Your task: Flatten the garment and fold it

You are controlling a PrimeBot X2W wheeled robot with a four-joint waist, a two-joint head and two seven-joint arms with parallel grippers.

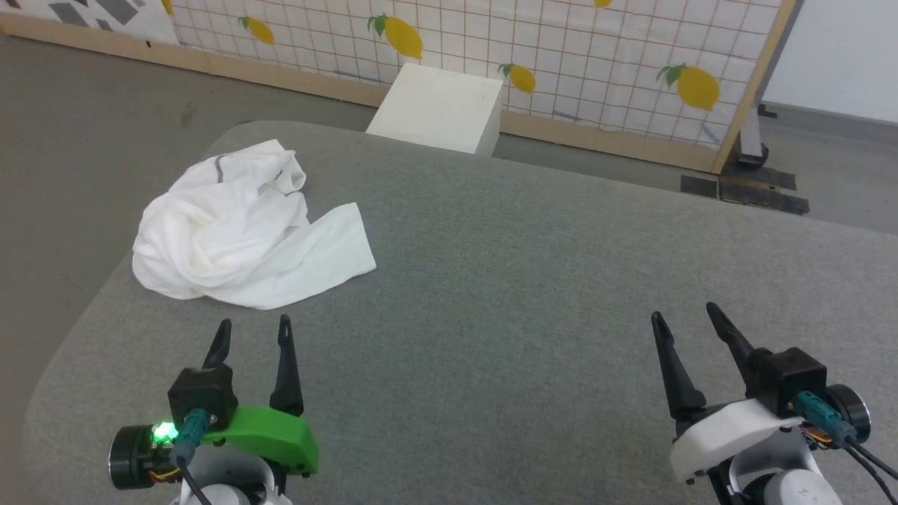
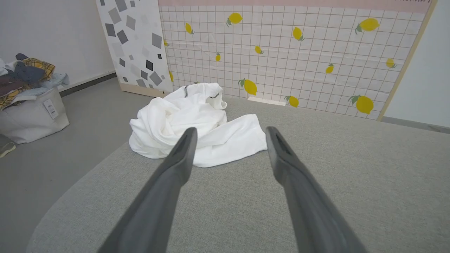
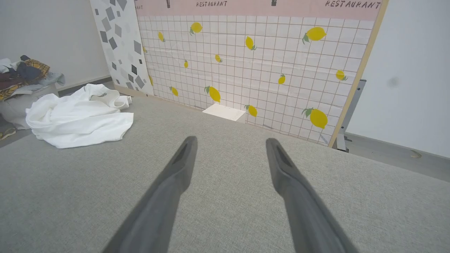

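Note:
The garment [image 1: 242, 231] is a white shirt lying crumpled in a heap at the far left of the grey table [image 1: 533, 280], a grey stitched seam showing on top. The same garment [image 2: 197, 124] lies just beyond the fingers in the left wrist view, and the garment [image 3: 79, 119] sits far left in the right wrist view. My left gripper [image 1: 254, 327] stands open a short way in front of the heap, touching nothing. My right gripper [image 1: 685, 313] is open over bare table at the lower right, far from the cloth.
A rigid white box [image 1: 438, 109] stands on the floor past the table's far edge, against a lemon-patterned panel [image 1: 561, 56]. A bin piled with clothes [image 2: 30, 102] sits on the floor to the left. The table's rounded left edge [image 1: 77, 322] runs close to the garment.

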